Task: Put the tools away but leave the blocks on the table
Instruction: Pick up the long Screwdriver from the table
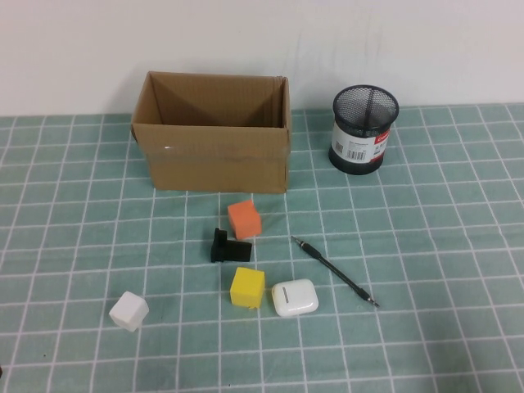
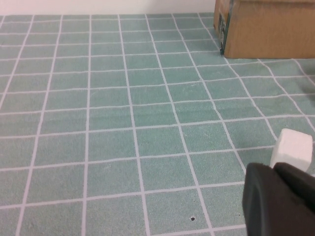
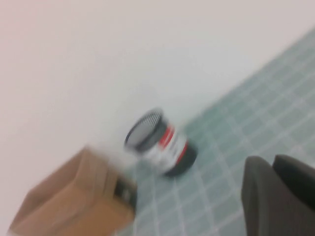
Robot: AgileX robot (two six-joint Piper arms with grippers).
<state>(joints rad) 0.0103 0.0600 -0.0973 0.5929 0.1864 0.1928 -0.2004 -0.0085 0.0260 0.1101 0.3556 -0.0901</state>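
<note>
Nearest on the tabletop (image 1: 458, 311), the white block (image 1: 128, 311) sits at the near left, alone. A little further in, the yellow block (image 1: 247, 287) rests just left of a white earbud case (image 1: 294, 297), the two nearly touching. Right of the case lies the pen (image 1: 334, 271), flat on the cloth, running diagonally from near right to far left. Just beyond the yellow block is a small black bracket (image 1: 228, 246), and past that the orange block (image 1: 244, 219). No scissors show in any view.

Further back, an open cardboard box (image 1: 213, 155) stands at the far centre, and a black mesh cup (image 1: 364, 129) with a white and red label stands to its right, well apart from the pen.

The left gripper (image 2: 280, 196) hangs low over the left side of the tabletop, fingers (image 2: 268, 201) pressed together and holding nothing; the white block sits just beyond it. The right gripper (image 3: 280, 196) is up off the cloth on the right, fingers (image 3: 266, 196) likewise closed and empty, with the mesh cup and box ahead of it.
</note>
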